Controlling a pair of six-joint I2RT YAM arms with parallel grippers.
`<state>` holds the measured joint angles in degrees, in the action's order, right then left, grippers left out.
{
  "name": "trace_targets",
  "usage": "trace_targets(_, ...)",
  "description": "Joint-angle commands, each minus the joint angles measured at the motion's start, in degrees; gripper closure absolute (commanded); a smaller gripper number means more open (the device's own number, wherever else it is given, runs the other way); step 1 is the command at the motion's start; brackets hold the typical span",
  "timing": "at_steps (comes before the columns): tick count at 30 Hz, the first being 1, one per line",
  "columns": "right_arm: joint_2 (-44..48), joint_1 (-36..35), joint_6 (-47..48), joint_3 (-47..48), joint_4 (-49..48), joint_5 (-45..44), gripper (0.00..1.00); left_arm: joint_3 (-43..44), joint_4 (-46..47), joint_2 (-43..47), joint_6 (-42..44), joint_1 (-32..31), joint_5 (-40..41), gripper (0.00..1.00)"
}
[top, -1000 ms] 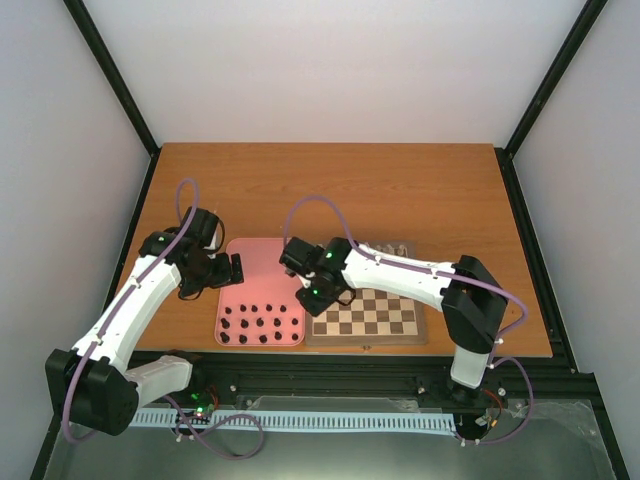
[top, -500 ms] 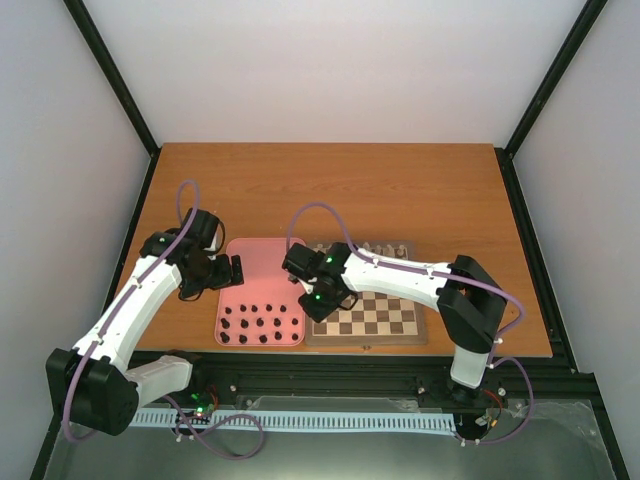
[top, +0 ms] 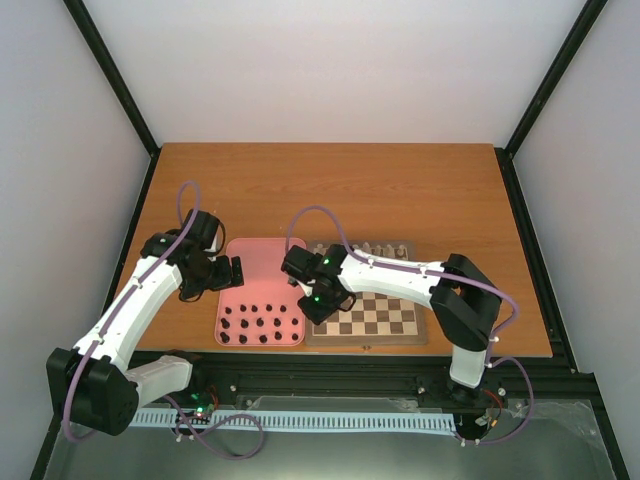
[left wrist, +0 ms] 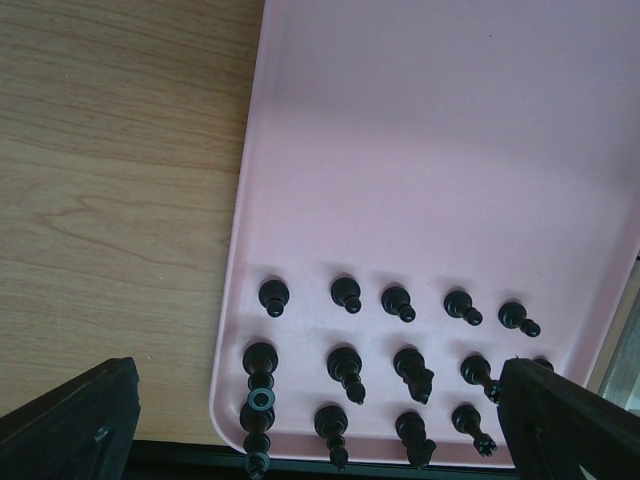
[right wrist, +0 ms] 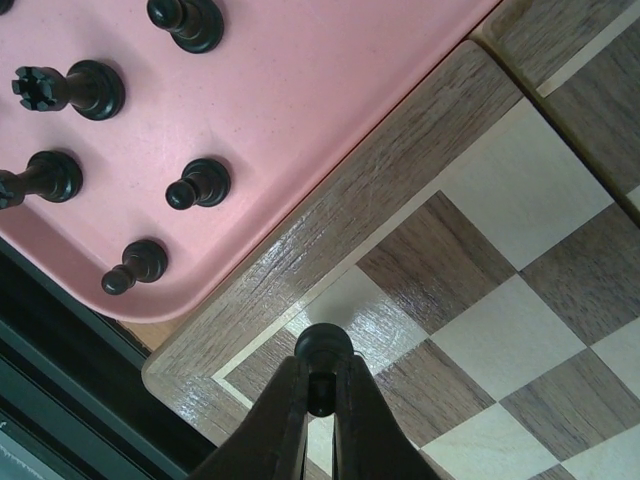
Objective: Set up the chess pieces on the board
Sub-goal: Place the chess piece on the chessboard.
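Observation:
My right gripper (right wrist: 320, 388) is shut on a dark chess piece (right wrist: 323, 345), held just above the board (right wrist: 480, 200) at its near-left corner squares. From above, that gripper (top: 318, 300) hangs over the left edge of the board (top: 385, 318). Cream chess pieces (top: 375, 247) line the board's far edge. Several dark chess pieces (left wrist: 345, 365) stand in rows at the near end of the pink tray (left wrist: 430, 150). My left gripper (left wrist: 320, 425) is open above them, one finger (left wrist: 70, 420) in each lower corner of the left wrist view, holding nothing.
The pink tray (top: 262, 268) lies flush against the board's left side, its far half bare. Brown tabletop (top: 330, 190) stretches behind both. A black frame rail (top: 330, 362) runs along the table's near edge.
My right gripper has shifted slightly nearer and lower over the board's left edge, still carrying the dark piece. The left arm has barely moved.

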<state>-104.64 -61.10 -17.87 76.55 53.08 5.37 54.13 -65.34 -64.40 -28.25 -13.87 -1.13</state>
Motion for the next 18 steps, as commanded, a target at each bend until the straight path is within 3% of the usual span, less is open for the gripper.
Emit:
trace_targets(1,-1.12,0.10,-0.30,-0.44,-0.13,-0.45,0.97,0.23,0.75,0.27,-0.09,0.29,-0.41,0.00)
trace_targets(15,-1.05,0.10,-0.91,-1.25,0.10,-0.76,0.87,-0.05,0.57,0.93,-0.22,0.25,-0.48,0.00)
trace_targets(18,-0.85,0.10,-0.67,-1.43,-0.12,-0.24,0.81,-0.05,0.52,1.11,-0.22,0.25,-0.54,0.00)
